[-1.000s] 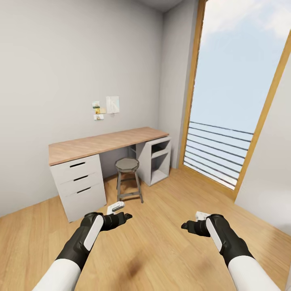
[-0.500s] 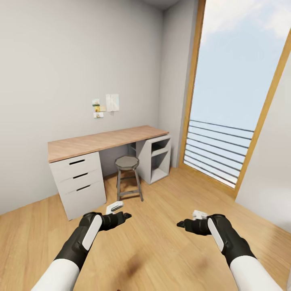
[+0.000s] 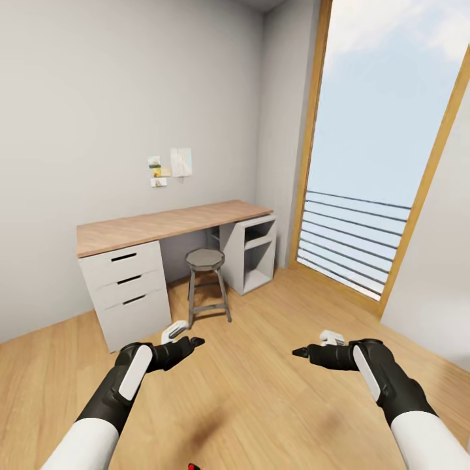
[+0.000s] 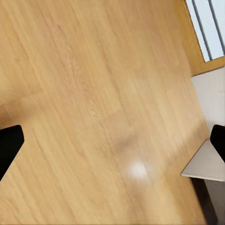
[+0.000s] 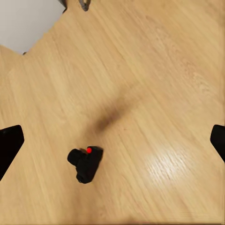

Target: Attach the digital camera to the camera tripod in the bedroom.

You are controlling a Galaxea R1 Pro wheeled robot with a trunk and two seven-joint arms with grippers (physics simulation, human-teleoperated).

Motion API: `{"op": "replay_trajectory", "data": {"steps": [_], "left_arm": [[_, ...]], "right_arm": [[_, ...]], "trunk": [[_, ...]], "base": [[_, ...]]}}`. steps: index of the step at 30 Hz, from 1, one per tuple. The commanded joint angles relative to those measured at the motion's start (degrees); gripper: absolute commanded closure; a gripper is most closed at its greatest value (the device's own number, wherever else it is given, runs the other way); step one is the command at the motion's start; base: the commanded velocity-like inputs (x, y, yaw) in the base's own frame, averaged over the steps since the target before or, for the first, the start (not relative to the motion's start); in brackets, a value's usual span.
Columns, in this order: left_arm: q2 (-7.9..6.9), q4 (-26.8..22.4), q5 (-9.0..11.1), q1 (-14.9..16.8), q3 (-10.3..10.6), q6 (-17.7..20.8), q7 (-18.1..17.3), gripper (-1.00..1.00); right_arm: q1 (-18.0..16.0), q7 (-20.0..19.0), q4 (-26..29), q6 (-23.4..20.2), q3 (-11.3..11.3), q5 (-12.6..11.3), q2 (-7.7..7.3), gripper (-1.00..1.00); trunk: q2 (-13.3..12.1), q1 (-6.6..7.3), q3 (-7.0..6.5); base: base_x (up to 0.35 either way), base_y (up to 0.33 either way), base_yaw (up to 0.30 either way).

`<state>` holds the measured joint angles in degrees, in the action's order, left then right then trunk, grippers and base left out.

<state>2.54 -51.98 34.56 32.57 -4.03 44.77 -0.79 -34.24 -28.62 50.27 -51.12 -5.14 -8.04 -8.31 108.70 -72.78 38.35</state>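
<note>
Our left tool (image 3: 185, 344) and right tool (image 3: 308, 353) hang over the glossy light wood floor (image 3: 261, 398), black matte fingers spread wide, holding nothing. The digital camera (image 5: 85, 163), chunky, angular and black with a round red button, lies on the planks below the right tool. Ahead stands a wood-topped surface (image 3: 163, 225) with white drawers and an octagonal metal stool (image 3: 205, 260). Wall notes (image 3: 171, 167) are too small to read.
</note>
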Motion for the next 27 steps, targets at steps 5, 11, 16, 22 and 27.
{"op": "replay_trajectory", "data": {"steps": [5,11,16,22,27], "left_arm": [[-0.83,-0.1,0.9,0.0,-0.5,0.4,-0.3,-1.00],[-2.99,0.2,7.2,0.0,-0.5,0.4,-3.4,-1.00],[-4.42,0.4,10.5,0.0,-0.4,0.5,-4.2,-1.00],[-5.37,0.5,12.4,0.0,-0.3,0.5,-4.5,-1.00],[-5.42,0.4,12.2,0.0,-0.3,0.5,-4.4,-1.00]], "right_arm": [[0.0,-2.1,0.2,-1.5,-0.1,-0.4,-0.54,-1.00],[0.0,-5.1,0.4,-2.0,-0.1,-0.3,-0.78,-1.00],[0.0,-5.4,0.4,-2.0,-0.1,-0.3,-0.80,-1.00],[0.0,-5.6,0.4,-2.1,0.0,-0.4,-0.75,-1.00],[0.0,-5.6,0.4,-2.2,0.0,-0.4,-0.75,-1.00]], "trunk": [[2.0,-1.10,0.96],[4.5,-2.42,2.04],[6.5,-3.51,2.94],[8.9,-4.83,4.02],[10.9,-5.93,4.91]], "base": [[0.000,0.000,0.000],[0.000,0.000,0.000],[0.000,0.000,0.000],[0.000,0.000,0.000],[0.000,0.000,0.000]]}}
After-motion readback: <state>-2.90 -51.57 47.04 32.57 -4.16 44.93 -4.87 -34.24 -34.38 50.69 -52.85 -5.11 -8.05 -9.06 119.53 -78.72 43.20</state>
